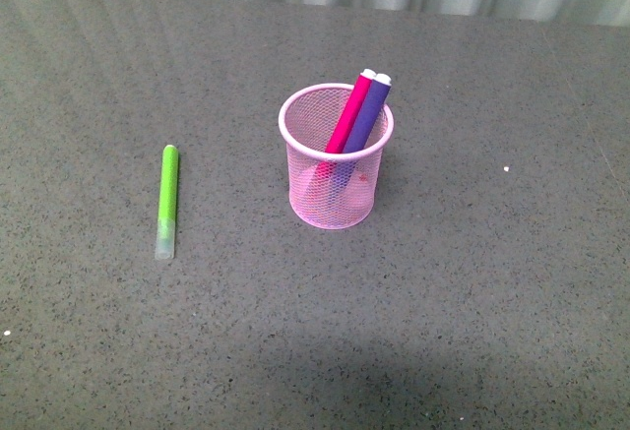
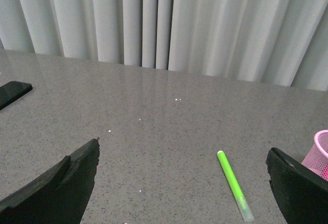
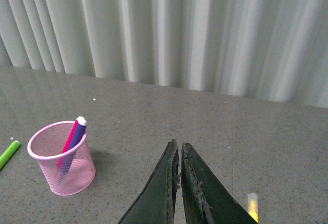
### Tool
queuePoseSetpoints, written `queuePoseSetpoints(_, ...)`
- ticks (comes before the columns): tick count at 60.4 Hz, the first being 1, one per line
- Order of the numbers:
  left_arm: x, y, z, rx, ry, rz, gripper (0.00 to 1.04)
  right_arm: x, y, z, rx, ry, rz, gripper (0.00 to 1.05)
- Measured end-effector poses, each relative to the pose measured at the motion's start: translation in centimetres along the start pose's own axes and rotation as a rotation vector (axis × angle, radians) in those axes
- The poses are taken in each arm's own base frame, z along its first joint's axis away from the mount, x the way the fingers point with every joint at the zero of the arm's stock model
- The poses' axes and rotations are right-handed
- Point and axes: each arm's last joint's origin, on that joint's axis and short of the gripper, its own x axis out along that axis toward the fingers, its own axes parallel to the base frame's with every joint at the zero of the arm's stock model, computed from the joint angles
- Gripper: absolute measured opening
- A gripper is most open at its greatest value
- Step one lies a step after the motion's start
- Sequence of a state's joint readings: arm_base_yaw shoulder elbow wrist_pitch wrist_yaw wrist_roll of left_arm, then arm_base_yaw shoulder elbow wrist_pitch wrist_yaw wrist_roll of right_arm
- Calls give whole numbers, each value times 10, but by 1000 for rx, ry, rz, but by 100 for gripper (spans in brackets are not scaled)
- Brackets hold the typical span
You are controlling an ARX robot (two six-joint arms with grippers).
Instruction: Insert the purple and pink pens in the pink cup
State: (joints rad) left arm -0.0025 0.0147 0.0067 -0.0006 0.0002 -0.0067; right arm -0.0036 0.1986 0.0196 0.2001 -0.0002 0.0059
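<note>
The pink cup [image 1: 335,159] stands upright mid-table. A pink pen [image 1: 350,113] and a purple pen [image 1: 367,113] lean inside it, white ends poking above the rim at the right. In the right wrist view the cup [image 3: 62,160] holds both pens, the purple pen [image 3: 76,134] in front. Neither arm shows in the front view. My left gripper [image 2: 182,149] is open above the table, nothing held between its fingers, with the cup's rim [image 2: 320,152] just past one finger. My right gripper [image 3: 179,144] is shut and empty, off to the side of the cup.
A lime green marker [image 1: 167,201] lies flat on the table left of the cup; it also lies beyond my left gripper's fingers as the green marker [image 2: 234,184]. A dark flat object [image 2: 13,92] and a small yellow item [image 3: 252,206] lie on the table. Curtains hang behind.
</note>
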Motion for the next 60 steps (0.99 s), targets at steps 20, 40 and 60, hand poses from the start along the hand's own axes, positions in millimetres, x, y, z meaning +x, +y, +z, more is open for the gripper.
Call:
queuePoseSetpoints(20, 0, 0, 0, 0, 0, 0, 97, -13, 0, -3, 0, 3, 2, 3)
queuePoseSetpoints(40, 0, 0, 0, 0, 0, 0, 97, -13, 0, -3, 0, 3, 1, 3)
queuePoseSetpoints(60, 0, 0, 0, 0, 0, 0, 97, -13, 0, -3, -1, 3, 2, 16)
